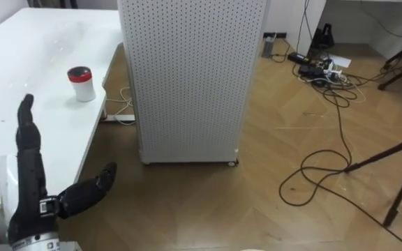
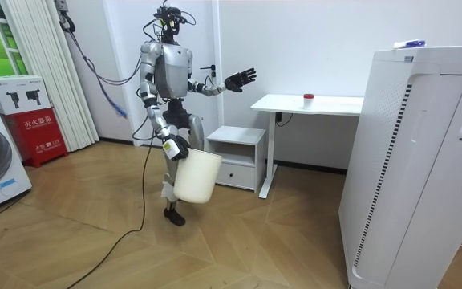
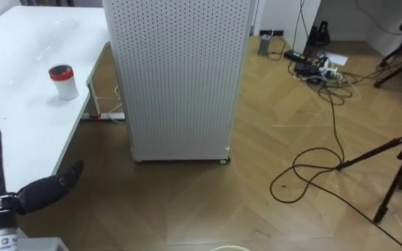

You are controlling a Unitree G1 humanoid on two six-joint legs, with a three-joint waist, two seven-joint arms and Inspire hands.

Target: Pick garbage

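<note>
Beyond left fingers (image 1: 25, 110), apart: possibly a can (image 1: 81, 84).

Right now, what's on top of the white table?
One small white cup with a red lid stands on the white table. The robot's left hand, fingers straight, hides part of the near edge.

Left hand (image 1: 32, 189), fingers spread, is raised by the table (image 1: 19, 56) bearing a can (image 1: 81, 84).

Bare tabletop lies open between the raised left hand (image 1: 33, 188) and the red-capped can (image 1: 81, 84) on the white table (image 1: 19, 70); a tall perforated white unit (image 1: 190, 77) blocks the table's right end, cables (image 1: 317, 70) and a tripod (image 1: 389, 154) cluttering the floor beyond
</note>
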